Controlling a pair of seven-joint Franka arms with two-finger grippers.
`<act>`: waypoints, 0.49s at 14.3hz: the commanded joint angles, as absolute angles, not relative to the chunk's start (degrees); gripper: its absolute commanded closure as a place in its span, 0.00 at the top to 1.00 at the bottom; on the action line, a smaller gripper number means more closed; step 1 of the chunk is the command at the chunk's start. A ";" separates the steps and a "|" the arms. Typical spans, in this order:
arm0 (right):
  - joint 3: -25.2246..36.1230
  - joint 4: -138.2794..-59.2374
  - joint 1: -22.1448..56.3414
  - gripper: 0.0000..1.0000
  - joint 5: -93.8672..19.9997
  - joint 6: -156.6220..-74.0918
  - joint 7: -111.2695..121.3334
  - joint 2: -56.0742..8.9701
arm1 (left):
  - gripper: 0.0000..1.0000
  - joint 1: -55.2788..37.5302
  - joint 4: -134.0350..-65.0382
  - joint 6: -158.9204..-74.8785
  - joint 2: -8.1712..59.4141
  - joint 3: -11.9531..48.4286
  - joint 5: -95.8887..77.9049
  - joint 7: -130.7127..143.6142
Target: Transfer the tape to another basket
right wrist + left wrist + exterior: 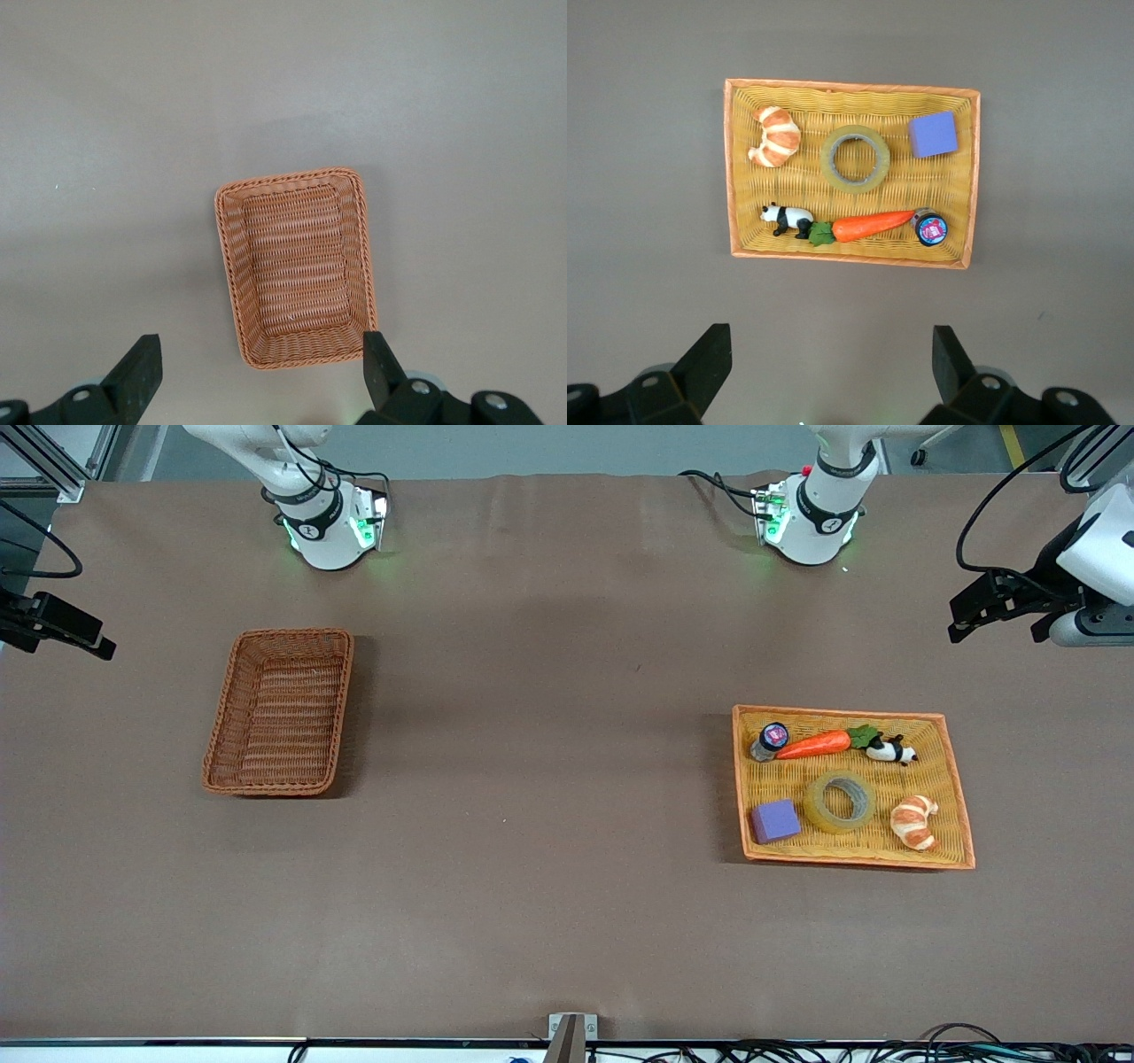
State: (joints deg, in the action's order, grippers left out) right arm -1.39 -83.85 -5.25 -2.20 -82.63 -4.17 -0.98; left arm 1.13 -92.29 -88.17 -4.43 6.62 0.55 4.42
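— Where do we see the tape (840, 801)?
— We find the translucent yellowish ring with its grey core lying flat in the yellow tray (935, 719), between purple cube (775, 820) and croissant (914, 821).
— And the basket (278, 710)?
— Reddish-brown wicker, upright, well apart from that tray, toward the right arm's end.
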 commanded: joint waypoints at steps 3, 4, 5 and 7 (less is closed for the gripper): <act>-1.05 -84.02 -4.92 1.00 -1.85 -82.97 -4.66 -0.79 | 1.00 1.49 -89.92 -86.75 -3.52 6.50 1.93 3.87; -1.05 -84.02 -4.92 1.00 -1.93 -82.97 -4.66 -0.70 | 1.00 1.49 -89.56 -86.84 -2.47 6.50 2.28 3.87; -1.05 -84.02 -4.92 1.00 -1.93 -82.97 -4.66 -0.79 | 1.00 1.67 -88.69 -86.84 -0.46 6.33 2.11 3.35; -1.05 -84.02 -4.92 1.00 -1.93 -82.97 -4.66 -0.79 | 1.00 1.93 -88.85 -89.02 2.71 6.07 1.50 4.12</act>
State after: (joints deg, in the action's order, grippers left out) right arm -1.33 -83.85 -5.25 -2.21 -82.66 -4.17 -0.99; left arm 1.66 -91.35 -88.27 -1.96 6.21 1.07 4.37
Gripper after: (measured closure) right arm 0.000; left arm 0.000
